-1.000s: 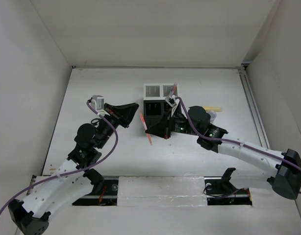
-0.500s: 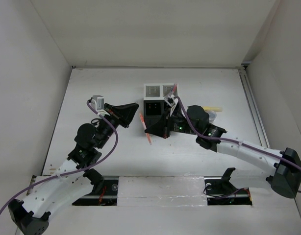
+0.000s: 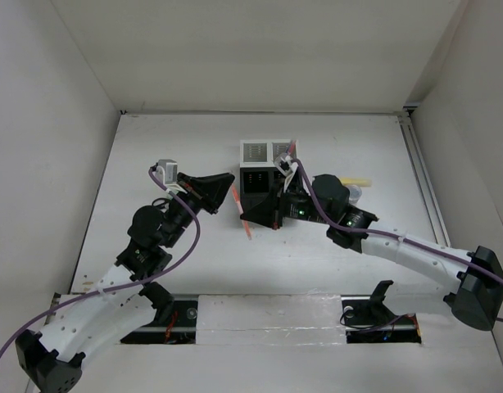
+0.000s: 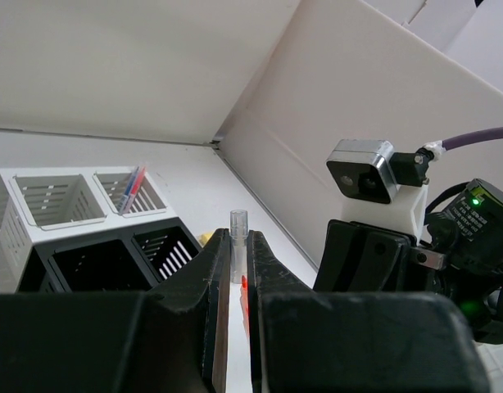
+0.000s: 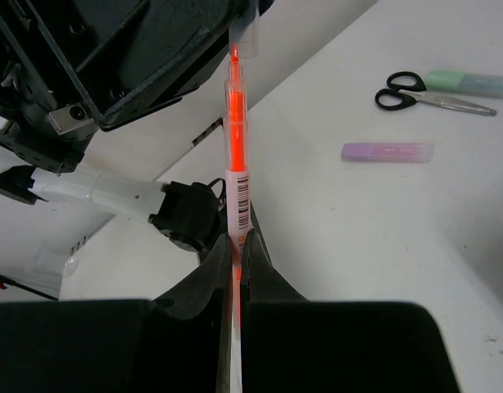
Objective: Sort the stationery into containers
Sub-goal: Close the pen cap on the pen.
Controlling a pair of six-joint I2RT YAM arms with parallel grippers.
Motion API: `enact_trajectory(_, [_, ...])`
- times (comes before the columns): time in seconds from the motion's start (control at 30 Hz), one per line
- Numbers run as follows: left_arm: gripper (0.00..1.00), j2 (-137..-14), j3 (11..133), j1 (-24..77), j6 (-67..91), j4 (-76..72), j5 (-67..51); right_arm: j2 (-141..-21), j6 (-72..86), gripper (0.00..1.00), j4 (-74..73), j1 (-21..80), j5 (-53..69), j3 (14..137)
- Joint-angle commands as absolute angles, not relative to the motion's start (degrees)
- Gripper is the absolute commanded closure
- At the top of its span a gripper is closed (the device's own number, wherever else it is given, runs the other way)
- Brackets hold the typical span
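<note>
Both grippers are clamped shut on the same orange pen (image 5: pixel 235 123). The left gripper (image 4: pixel 235 246) pinches the clear-capped end and the right gripper (image 5: pixel 236 246) has the barrel, up in the air just in front of the bins (image 3: pixel 256 152). Looks like a handover to me. I'd have only one side let go, then tip the pen upright over the white bin (image 4: pixel 157 199) that's got pens in it
</note>
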State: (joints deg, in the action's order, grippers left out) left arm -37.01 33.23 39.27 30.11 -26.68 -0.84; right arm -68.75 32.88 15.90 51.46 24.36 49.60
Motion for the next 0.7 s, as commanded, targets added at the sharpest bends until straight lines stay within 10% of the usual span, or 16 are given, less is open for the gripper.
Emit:
enact_trajectory(0.0, [1.00,-37.2,32.9,39.3,30.2,-30.4,-2.1,-68.8,33.0,1.00,20.1,52.0,24.4,52.8])
enact_trajectory(0.67, [1.00,-35.5,31.1,39.3,32.9,-32.6,-1.1,-69.4,37.7,1.00,27.1,52.0,18.3,53.2])
